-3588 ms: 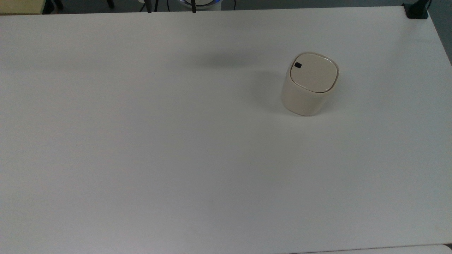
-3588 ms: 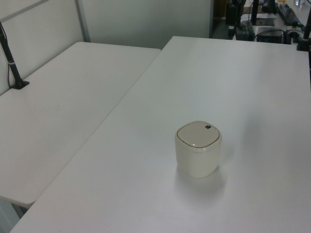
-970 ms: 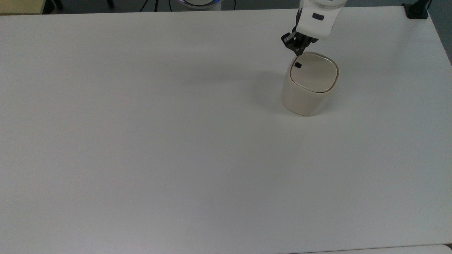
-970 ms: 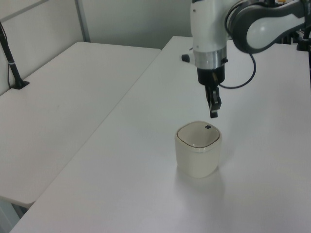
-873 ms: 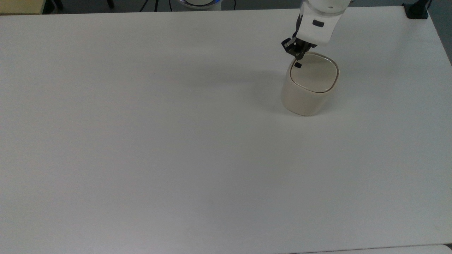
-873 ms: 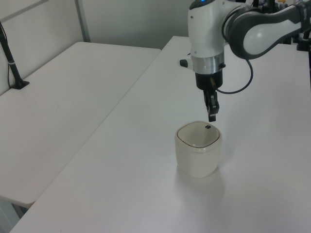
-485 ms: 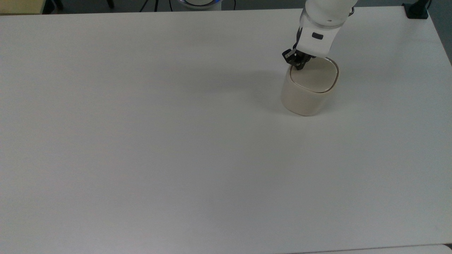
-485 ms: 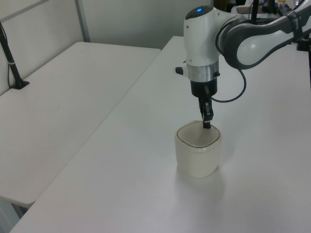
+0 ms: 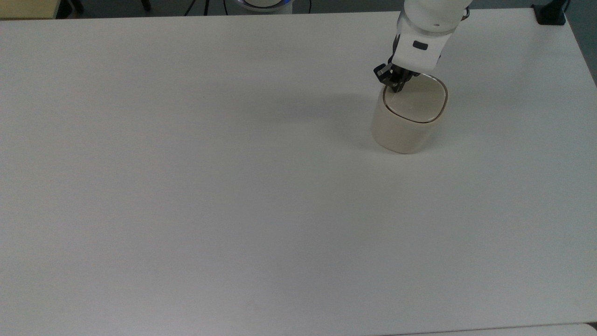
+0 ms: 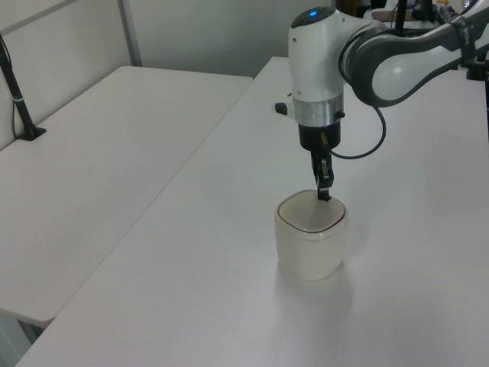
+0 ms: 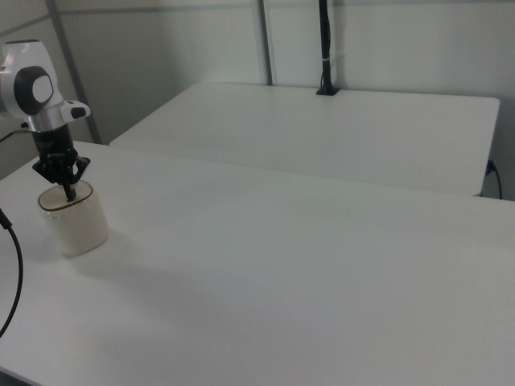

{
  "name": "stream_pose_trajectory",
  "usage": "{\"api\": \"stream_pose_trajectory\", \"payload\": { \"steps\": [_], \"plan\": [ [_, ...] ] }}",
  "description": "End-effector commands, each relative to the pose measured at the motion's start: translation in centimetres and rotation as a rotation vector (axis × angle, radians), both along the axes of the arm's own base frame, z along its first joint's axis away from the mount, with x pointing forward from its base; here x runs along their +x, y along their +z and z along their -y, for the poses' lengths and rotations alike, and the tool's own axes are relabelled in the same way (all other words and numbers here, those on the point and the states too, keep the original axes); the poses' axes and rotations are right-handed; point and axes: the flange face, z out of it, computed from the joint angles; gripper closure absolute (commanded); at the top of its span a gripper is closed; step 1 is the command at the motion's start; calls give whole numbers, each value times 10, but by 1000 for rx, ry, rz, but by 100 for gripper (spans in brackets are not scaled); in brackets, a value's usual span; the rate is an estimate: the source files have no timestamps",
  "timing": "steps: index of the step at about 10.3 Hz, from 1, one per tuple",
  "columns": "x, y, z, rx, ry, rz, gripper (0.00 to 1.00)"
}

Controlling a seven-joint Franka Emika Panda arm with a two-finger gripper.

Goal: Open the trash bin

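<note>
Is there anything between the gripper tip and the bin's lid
Nothing: in the left view the gripper tip meets the lid of the trash bin.

The trash bin (image 9: 406, 116) stands on the tabletop (image 9: 210, 186), toward the top view's upper right; the hand (image 9: 394, 87) sits over its lid's upper-left corner

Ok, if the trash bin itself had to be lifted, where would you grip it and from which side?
Probably the trash bin by its upright body, coming from above with the jaws straddling two opposite flatter sides just below the rim. The rounded-square walls give near-parallel faces, while the flat lid offers no edge to pinch. Whether the jaws open wide enough cannot be told.
</note>
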Motion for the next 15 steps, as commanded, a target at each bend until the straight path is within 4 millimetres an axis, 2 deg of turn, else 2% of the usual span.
{"api": "stream_pose_trajectory", "payload": {
  "steps": [1, 3, 5, 7, 8, 9, 10, 13, 15],
  "plan": [
    [-3, 65, 36, 35, -82, 61, 100],
    [2, 101, 90, 34, -162, 84, 97],
    [4, 130, 159, 22, -267, 89, 94],
    [-3, 155, 230, -11, -366, 79, 89],
    [-8, 165, 258, -34, -410, 81, 83],
    [-11, 171, 275, -56, -439, 87, 82],
    [-12, 173, 291, -61, -465, 86, 72],
    [-12, 173, 301, -65, -479, 85, 0],
    [-13, 171, 297, -110, -473, 80, 0]
  ]
}}
